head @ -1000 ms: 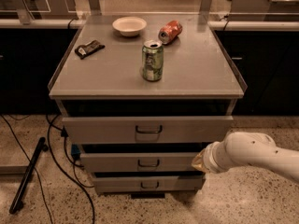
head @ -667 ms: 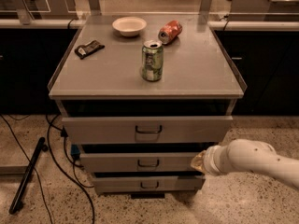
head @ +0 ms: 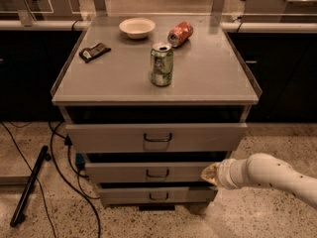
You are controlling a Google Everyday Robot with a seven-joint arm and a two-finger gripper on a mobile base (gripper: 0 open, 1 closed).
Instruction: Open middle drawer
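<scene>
Under the grey top (head: 208,78), gripper (head: 210,174) at right end of middle drawer (head: 119,172); grip unclear.

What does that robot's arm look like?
The arm is a smooth, white, rounded tube with dark specks and a ringed collar. Its end effector, a pale yellowish tip, sits by the right end of the middle drawer. No cables show on it.

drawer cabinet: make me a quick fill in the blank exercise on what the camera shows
1. The gripper is at the ___ end of the middle drawer front.
2. The green can stands upright, while the red can lies on its ___.
3. The cabinet has ___ drawers stacked in it.

Missing words: right; side; three
</scene>
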